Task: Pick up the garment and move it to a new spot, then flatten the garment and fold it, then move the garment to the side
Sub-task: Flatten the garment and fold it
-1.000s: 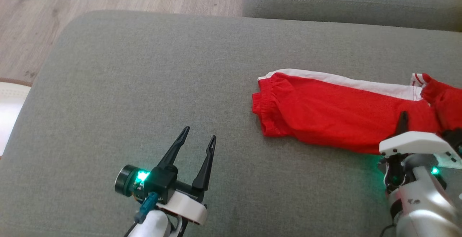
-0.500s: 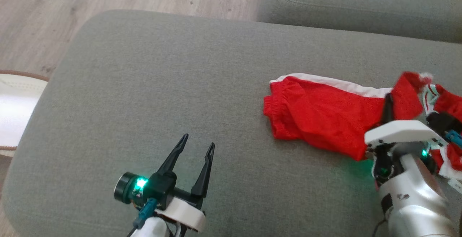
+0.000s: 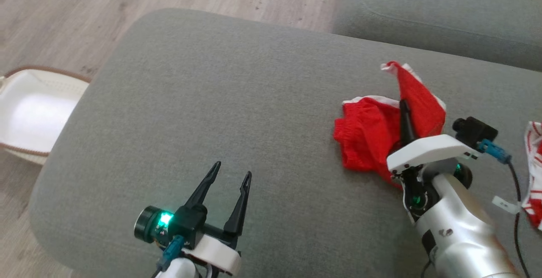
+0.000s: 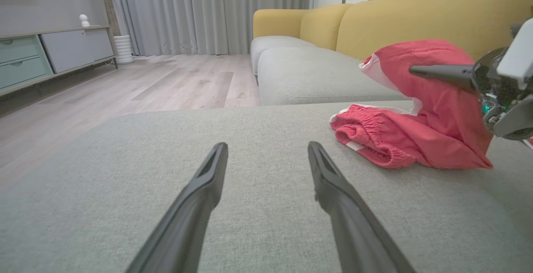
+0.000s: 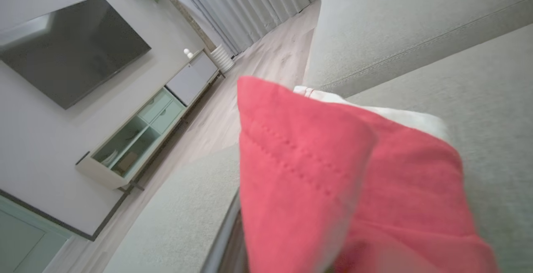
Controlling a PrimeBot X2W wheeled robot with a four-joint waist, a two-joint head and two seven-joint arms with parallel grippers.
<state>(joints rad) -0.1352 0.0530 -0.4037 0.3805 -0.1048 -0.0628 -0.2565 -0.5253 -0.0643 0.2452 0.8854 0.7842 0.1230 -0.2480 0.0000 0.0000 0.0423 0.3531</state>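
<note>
Two tools — right grips garment, left gapes.

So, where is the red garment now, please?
The red garment is on the grey cushion, head view's right side, one end held by the right gripper.

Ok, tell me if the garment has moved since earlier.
Yes: the right gripper has lifted one end of the garment off the cushion and carried it toward the waistband.

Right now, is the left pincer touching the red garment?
Apart. The head view shows bare grey cushion between the left pincer and the red garment.
</note>
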